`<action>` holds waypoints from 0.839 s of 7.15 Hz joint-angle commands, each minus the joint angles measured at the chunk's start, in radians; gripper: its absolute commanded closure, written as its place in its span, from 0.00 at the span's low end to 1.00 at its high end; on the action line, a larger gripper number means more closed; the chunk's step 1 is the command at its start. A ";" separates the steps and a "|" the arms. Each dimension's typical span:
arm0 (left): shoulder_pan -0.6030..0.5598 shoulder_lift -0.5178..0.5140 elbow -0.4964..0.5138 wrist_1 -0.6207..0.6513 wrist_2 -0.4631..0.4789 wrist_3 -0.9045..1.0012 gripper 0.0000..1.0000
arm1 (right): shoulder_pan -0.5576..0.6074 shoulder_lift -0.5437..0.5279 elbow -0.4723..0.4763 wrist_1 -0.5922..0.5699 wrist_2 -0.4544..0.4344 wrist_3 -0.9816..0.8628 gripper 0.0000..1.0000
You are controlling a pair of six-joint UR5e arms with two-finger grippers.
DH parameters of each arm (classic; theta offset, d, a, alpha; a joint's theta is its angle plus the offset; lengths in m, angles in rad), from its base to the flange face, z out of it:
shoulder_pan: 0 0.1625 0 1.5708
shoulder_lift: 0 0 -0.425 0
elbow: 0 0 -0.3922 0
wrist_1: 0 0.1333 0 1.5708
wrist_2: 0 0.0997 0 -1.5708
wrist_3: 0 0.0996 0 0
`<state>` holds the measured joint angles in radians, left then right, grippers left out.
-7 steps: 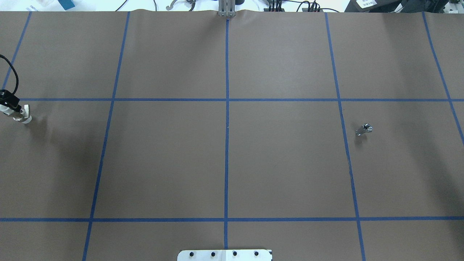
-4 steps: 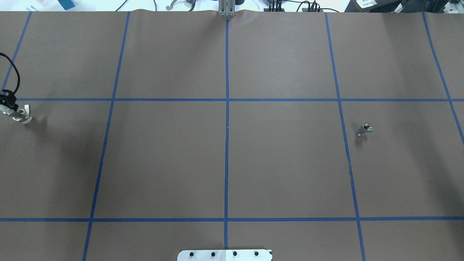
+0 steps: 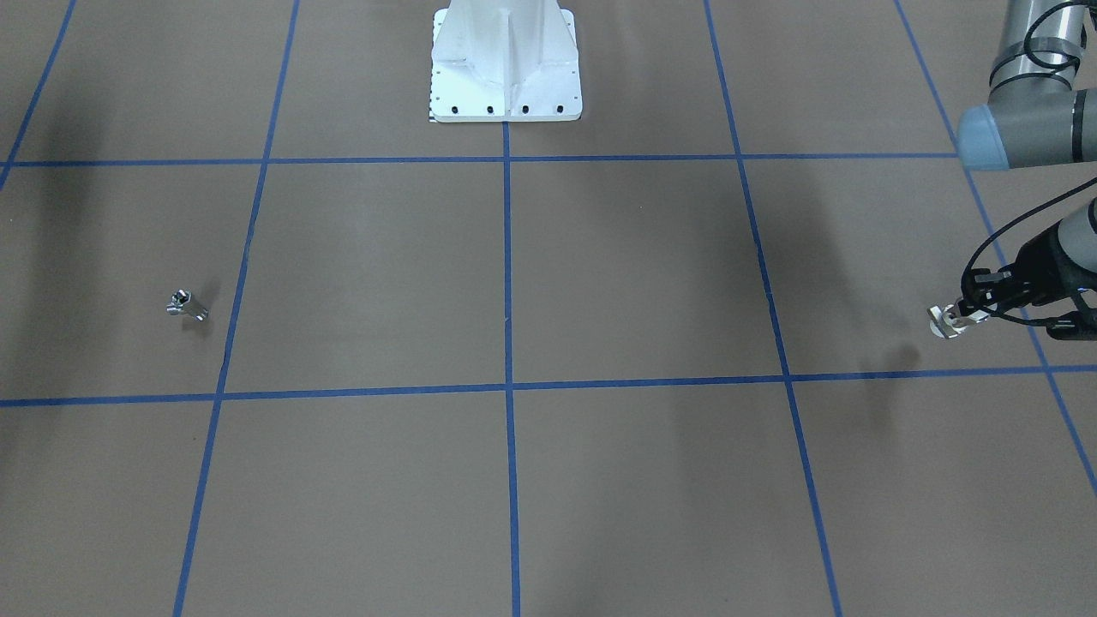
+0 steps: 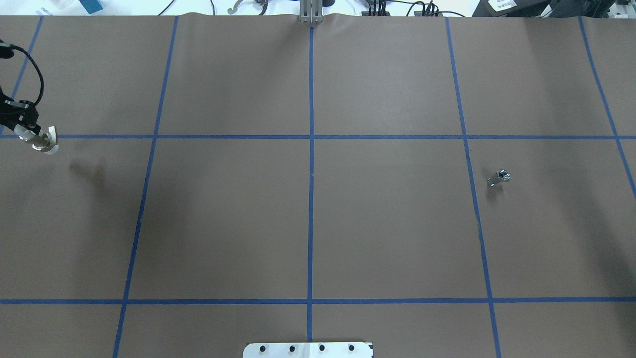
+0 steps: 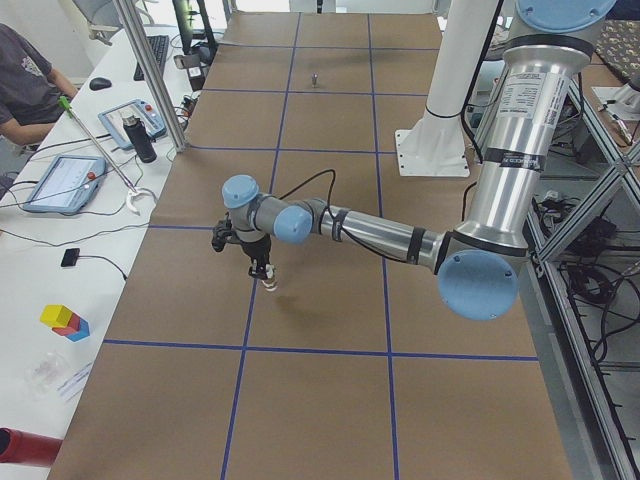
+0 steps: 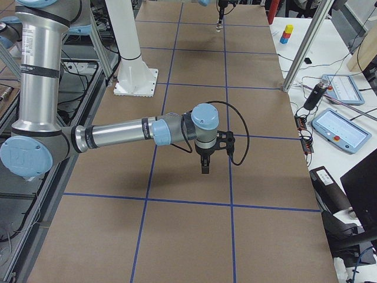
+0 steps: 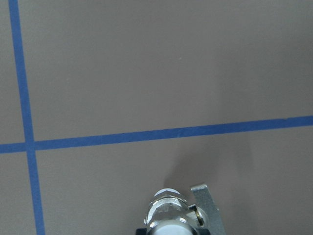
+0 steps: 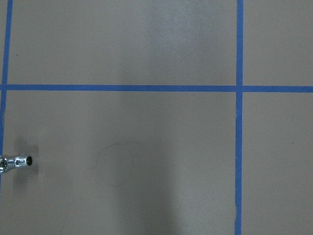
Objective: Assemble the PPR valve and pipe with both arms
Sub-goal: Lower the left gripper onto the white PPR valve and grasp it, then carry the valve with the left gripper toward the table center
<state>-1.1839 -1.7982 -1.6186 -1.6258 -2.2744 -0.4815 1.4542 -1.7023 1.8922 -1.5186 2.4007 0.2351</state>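
1. You have the left gripper (image 4: 31,133) clamped on the PPR valve (image 4: 45,143). In the left wrist view the white round end and the flat side tab stick out past the fingers.
2. Change over the last second, overhead view: the valve has moved up-frame and slightly inward, onto the blue tape line (image 4: 223,136). Its shadow (image 4: 92,171) now lies well apart from it. I read this as a lift off the table (image 4: 387,223).
3. The pipe (image 4: 499,177) has not moved. It lies on its side on the robot's right half, well apart from the valve.
4. The right gripper (image 6: 204,168) hangs above the table. It shows only in the exterior right view, so you cannot tell whether it is open or closed. Its wrist camera has the pipe at the frame's left edge.
5. Judgement: the valve pick looks done. The pipe pick and the mating remain.
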 commanded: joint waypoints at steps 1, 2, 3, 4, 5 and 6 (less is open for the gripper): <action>0.120 -0.101 -0.166 0.069 -0.007 -0.312 1.00 | 0.000 0.001 0.001 0.000 -0.002 0.001 0.00; 0.224 -0.216 -0.175 0.093 0.004 -0.500 1.00 | 0.000 0.001 0.001 0.000 -0.002 0.000 0.00; 0.378 -0.372 -0.141 0.175 0.104 -0.670 1.00 | 0.002 0.001 0.001 0.008 -0.002 0.000 0.00; 0.432 -0.555 -0.018 0.235 0.199 -0.725 1.00 | 0.000 -0.002 -0.008 0.040 -0.003 0.003 0.00; 0.467 -0.713 0.153 0.222 0.208 -0.796 1.00 | 0.002 -0.002 -0.010 0.043 -0.003 0.003 0.00; 0.480 -0.825 0.290 0.221 0.216 -0.801 1.00 | 0.002 -0.003 -0.009 0.043 -0.002 0.003 0.00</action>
<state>-0.7404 -2.4536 -1.5071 -1.4105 -2.0830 -1.2378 1.4552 -1.7042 1.8842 -1.4811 2.3981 0.2374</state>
